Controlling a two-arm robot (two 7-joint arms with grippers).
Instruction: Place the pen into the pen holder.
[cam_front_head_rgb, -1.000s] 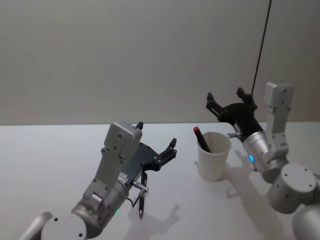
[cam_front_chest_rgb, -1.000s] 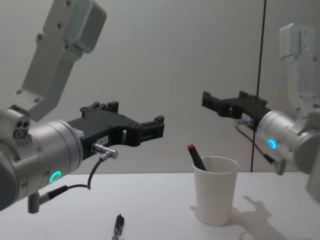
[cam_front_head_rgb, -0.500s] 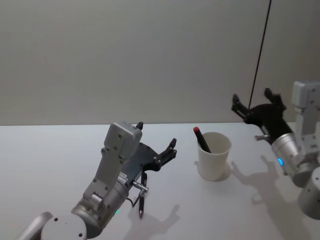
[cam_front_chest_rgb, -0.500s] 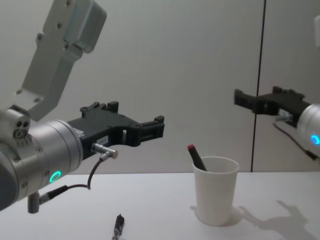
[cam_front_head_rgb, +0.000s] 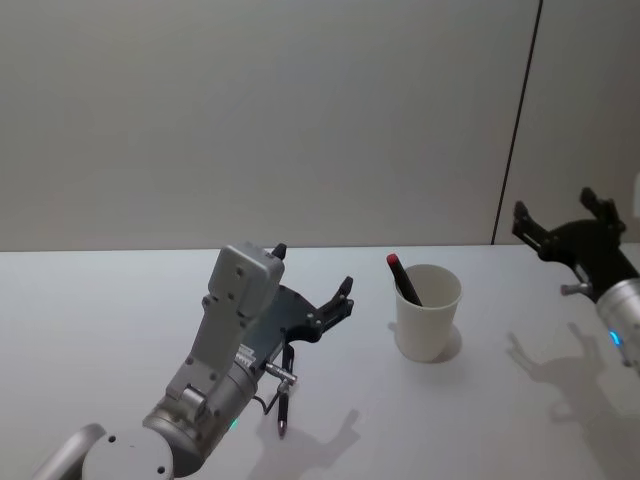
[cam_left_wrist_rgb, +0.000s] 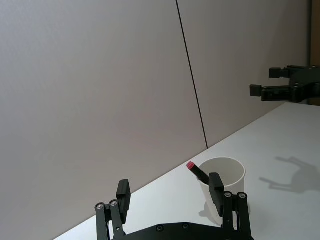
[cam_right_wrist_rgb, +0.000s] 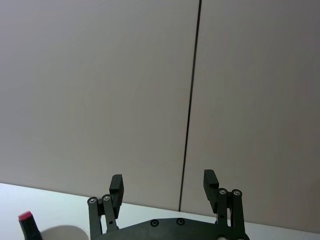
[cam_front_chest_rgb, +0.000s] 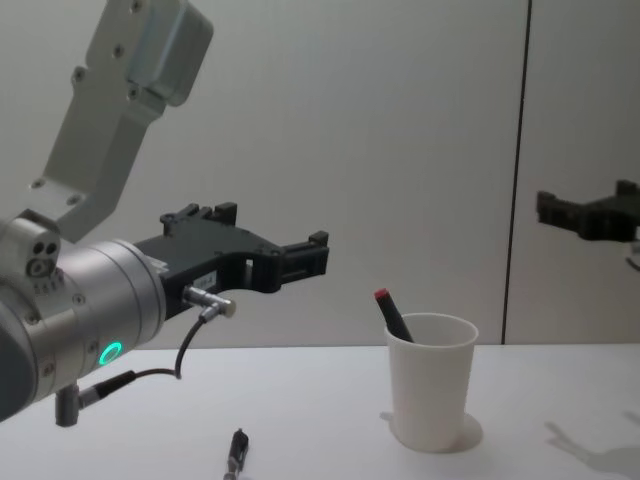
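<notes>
The pen holder (cam_front_head_rgb: 428, 312), a white paper cup, stands upright on the table. A pen (cam_front_head_rgb: 402, 276) with a red cap leans inside it, cap sticking up past the left of the rim (cam_front_chest_rgb: 393, 312). A second, dark pen (cam_front_head_rgb: 284, 396) lies on the table near the front. My left gripper (cam_front_head_rgb: 314, 267) hovers open and empty over that dark pen, left of the cup. My right gripper (cam_front_head_rgb: 555, 207) hangs open and empty in the air well to the right of the cup. The left wrist view shows the cup (cam_left_wrist_rgb: 229, 173) just beyond its fingers (cam_left_wrist_rgb: 216, 185).
The white table (cam_front_head_rgb: 100, 320) is bare to the left and behind the cup. A plain wall with a thin dark vertical seam (cam_front_head_rgb: 515, 140) stands behind. The dark pen (cam_front_chest_rgb: 236, 450) lies near the front edge in the chest view.
My right gripper has drawn back from above the cup toward the right edge, staying open. The left arm, the cup and both pens have not moved.
</notes>
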